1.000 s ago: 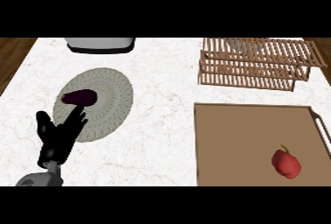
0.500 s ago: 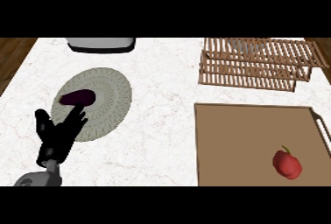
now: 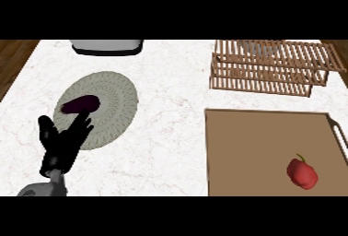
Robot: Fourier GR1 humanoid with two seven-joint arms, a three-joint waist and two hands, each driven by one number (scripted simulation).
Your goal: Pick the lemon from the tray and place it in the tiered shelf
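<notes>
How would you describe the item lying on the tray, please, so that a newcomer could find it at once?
Start at the brown tray filling the counter's near right corner, just in front of the wooden tiered shelf. In its near right part lies a small red fruit with a short green stem. It is the tray's only item; the other small object, dark purple, sits on the round mat far left.

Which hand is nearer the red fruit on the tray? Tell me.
Left, by default. The left hand rests open far across the counter from the red fruit on the tray. The right hand isn't in view.
</notes>
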